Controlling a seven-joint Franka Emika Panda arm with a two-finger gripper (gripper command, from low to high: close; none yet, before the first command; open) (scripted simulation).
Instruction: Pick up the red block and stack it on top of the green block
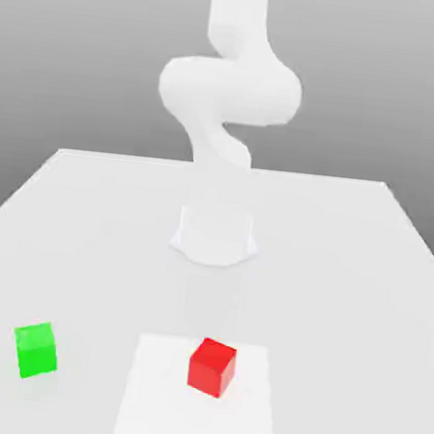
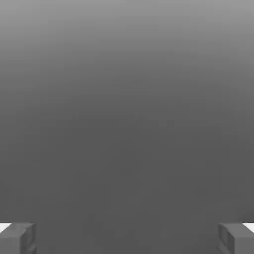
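The red block rests on a paler square patch of the table near the front, slightly to the exterior view's right of centre. The green block sits on the table at the front, toward the exterior view's left, well apart from the red one. The white arm rises from its base at the middle of the table and bends upward out of the frame. In the hand view my gripper is open, its two grey fingertips far apart with nothing between them and only a grey backdrop beyond.
The white table stretches wide around the arm's round base. A lighter square patch marks the table's front centre under the red block.
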